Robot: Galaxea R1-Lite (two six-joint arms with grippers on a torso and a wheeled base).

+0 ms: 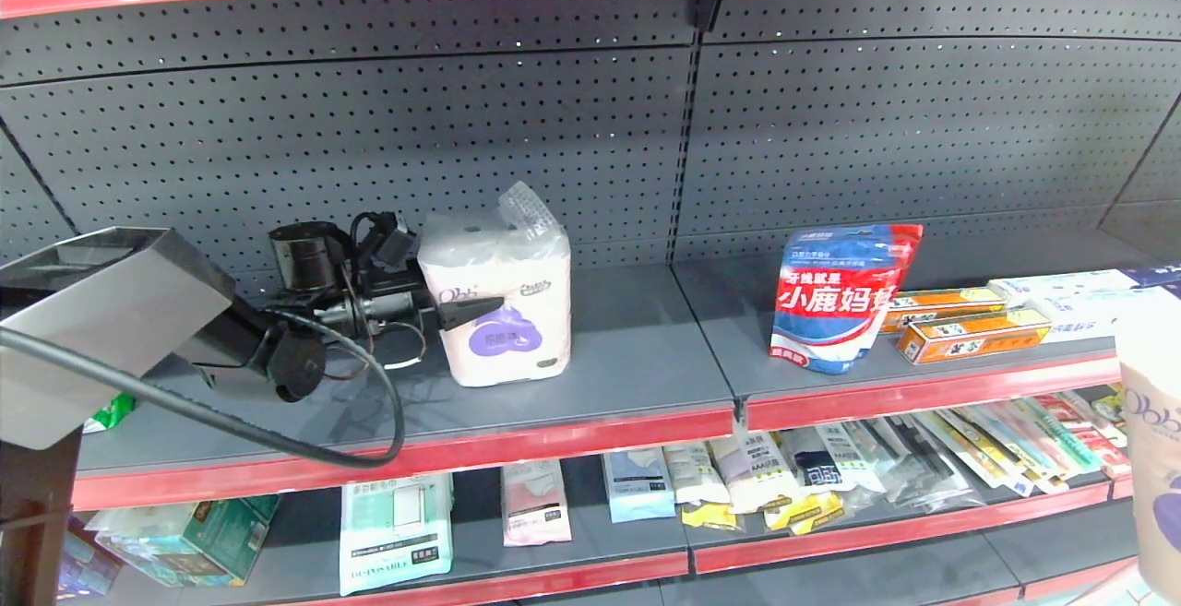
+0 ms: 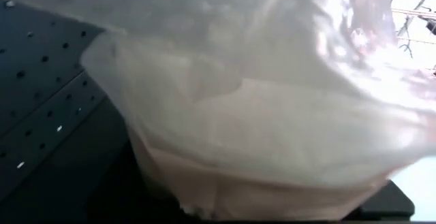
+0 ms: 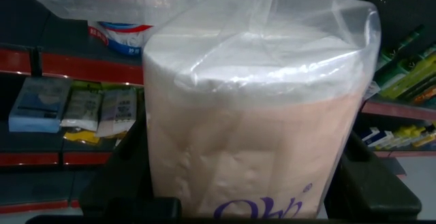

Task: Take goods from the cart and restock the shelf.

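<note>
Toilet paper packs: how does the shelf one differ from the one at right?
The shelf pack stands on the shelf, in the left end effector; the right pack is held off it, in the right end effector. The shelf pack shows whole, the right pack cut off. Both: white rolls, clear wrap, purple print.

white tissue pack (image 1: 503, 297), purple print, red-blue pouch (image 1: 841, 297), grey dotted back panel (image 1: 369, 126)

Bright, even light; soft shadows.
</note>
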